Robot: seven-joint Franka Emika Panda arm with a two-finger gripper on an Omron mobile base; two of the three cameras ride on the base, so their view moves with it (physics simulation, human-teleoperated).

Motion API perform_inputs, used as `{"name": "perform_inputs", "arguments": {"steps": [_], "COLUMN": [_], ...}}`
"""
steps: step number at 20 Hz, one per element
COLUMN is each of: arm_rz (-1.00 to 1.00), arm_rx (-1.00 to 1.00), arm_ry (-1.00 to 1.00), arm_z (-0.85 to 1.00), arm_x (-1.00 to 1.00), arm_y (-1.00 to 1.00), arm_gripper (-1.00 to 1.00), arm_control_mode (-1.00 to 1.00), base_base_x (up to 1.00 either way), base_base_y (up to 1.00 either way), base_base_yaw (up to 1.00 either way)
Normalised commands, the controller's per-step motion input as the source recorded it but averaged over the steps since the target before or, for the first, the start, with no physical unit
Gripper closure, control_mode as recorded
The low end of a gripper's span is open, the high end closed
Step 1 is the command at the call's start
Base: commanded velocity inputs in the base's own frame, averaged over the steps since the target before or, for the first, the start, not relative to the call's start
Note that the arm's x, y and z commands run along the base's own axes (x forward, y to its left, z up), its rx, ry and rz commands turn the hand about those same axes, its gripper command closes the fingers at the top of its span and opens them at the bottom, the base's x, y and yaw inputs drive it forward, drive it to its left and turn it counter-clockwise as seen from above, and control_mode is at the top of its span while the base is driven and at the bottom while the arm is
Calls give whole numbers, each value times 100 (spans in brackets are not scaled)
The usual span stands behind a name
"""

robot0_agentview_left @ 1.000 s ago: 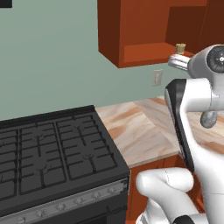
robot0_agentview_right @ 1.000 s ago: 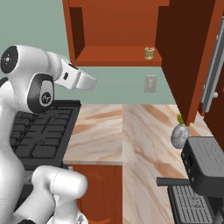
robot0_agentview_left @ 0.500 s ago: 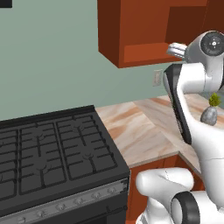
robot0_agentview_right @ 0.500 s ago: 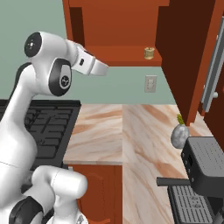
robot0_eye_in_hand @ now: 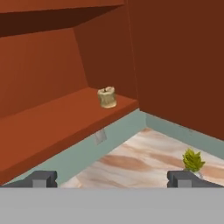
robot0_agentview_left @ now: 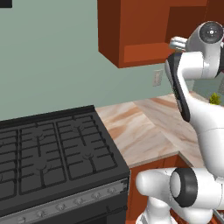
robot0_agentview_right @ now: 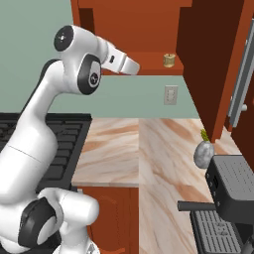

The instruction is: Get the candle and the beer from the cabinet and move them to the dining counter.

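A: Over on the shelf?
B: Candle (robot0_agentview_right: pixel 169 60) upright on the lower shelf of the open cabinet (robot0_agentview_right: pixel 149 30), close to the front lip and near the right-hand inner wall. Same squat tan cylinder in the hand view (robot0_eye_in_hand: pixel 107 97), just short of the shelf's far end.

A: And the gripper?
B: Gripper (robot0_eye_in_hand: pixel 112 178) raised to shelf height, left of the candle and well apart from it, pointing toward it. Finger tips (robot0_eye_in_hand: pixel 43 178) spread wide to either side of the hand view. Nothing between them, nothing touched.

A: Anything under the shelf?
B: Pale green wall with a wall outlet (robot0_agentview_right: pixel 170 94) directly below the candle. Beneath that, marble-veined counter (robot0_agentview_right: pixel 124 149) running along the wall and turning a corner toward the camera.

A: On the counter?
B: Small green plant in a grey round pot (robot0_agentview_right: pixel 203 153) by the open cabinet door (robot0_agentview_right: pixel 211 64). Dark coffee machine (robot0_agentview_right: pixel 233 191) nearer, at the lower right. Black gas stove (robot0_agentview_left: pixel 52 153) off to the left, flush with the counter edge.

A: Beer?
B: Cannot tell from these views
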Motion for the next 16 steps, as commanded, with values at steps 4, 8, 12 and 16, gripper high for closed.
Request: {"name": "perform_inputs", "arguments": {"steps": [4, 8, 12, 16], "arm_rz": [0, 0, 0, 0], "arm_rx": [-5, -6, -1, -1], "arm_ry": [11, 15, 11, 1], "arm_z": [6, 3, -7, -11], "arm_x": [43, 35, 29, 30], "arm_y": [-27, -19, -7, -4], "arm_gripper": [-100, -100, -100, -100], "arm_control_mode": [-100, -100, -100, -100], "base_base_x": [0, 0, 0, 0], "base_base_y": [0, 0, 0, 0], "base_base_yaw": [0, 0, 0, 0]}}
